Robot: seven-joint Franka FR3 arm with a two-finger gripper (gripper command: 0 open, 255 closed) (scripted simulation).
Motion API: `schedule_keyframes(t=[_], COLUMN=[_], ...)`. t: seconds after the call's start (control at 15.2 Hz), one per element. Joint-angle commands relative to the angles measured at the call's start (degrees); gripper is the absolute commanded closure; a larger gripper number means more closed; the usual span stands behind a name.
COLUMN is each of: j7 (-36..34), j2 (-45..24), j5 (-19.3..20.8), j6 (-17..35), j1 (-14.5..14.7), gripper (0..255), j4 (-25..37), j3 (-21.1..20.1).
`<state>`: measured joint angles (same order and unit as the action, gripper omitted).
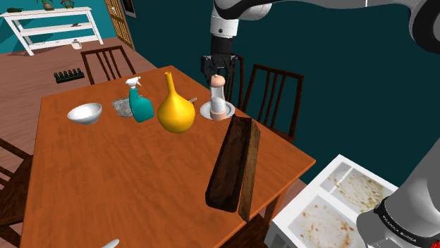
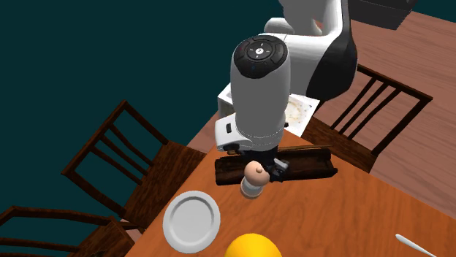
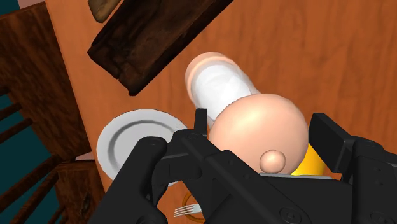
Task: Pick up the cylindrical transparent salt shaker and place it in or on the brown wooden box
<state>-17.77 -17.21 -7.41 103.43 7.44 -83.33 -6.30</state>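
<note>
The gripper (image 3: pixel 261 127) pinches the salt shaker (image 3: pixel 219 86), one black finger on each side of its rounded pinkish cap. The shaker hangs upright under the hand, just beside the white plate (image 3: pixel 127 143) and near the far edge of the table (image 1: pixel 106 162). It looks raised a little, though whether its base is clear of the table is hard to tell.

It is probably light, stiff and smooth. The domed cap gives the fingers a curved, slippery seat, so the straight clear body just under the cap would be a safer hold. The dark wooden box (image 1: pixel 233 165) lies nearby, long and narrow, so the shaker would need setting down gently.
</note>
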Motion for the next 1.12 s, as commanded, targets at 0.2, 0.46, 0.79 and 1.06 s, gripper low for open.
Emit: schedule_keyframes(t=[0.2, 0.46, 0.79, 1.06], j7=[-0.56, -0.96, -2.10, -3.26], j2=[-0.49, -1.00, 10.62, 18.95], j5=[0.16, 0.27, -0.85, -1.80], j6=[-4.05, -6.86, -5.83, -6.47], j1=[0.03, 0.07, 0.51, 1.04], gripper=[255, 255, 255, 255], j4=[4.56, 7.91, -4.50, -11.95], j3=[-0.01, -0.03, -0.67, -1.21])
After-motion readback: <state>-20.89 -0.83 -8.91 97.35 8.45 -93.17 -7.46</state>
